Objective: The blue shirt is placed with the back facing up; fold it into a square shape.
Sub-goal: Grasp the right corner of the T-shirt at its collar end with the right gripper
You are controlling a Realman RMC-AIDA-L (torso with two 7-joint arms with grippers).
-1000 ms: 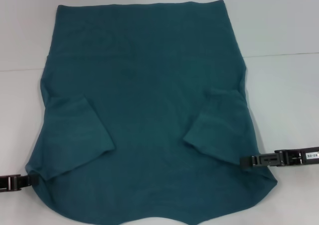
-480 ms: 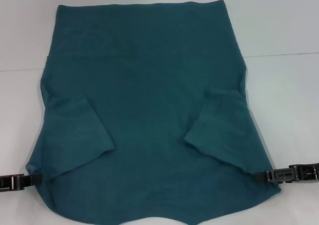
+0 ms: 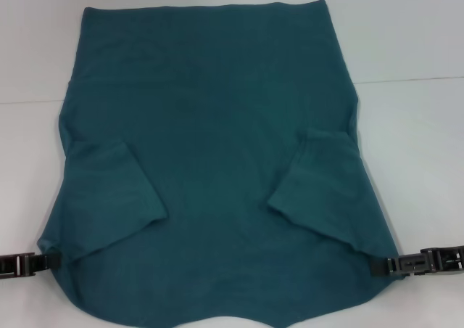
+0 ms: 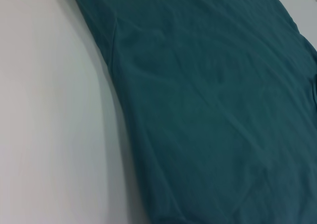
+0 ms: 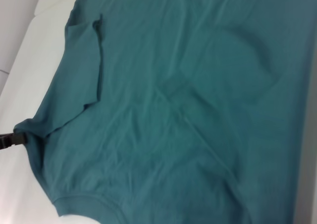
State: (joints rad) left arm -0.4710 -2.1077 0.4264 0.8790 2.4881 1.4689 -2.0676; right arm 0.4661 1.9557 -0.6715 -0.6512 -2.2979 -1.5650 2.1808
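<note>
Both hands' tips visible at shirt edges.

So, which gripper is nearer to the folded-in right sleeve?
Right. The right gripper sits at the blue shirt edge just below the right sleeve; the left gripper is at the opposite edge.

1 blue shirt, 2 grippers: left gripper, right gripper, 1 table

Two slim black segmented grippers, left gripper and right gripper, white-labelled.
</note>
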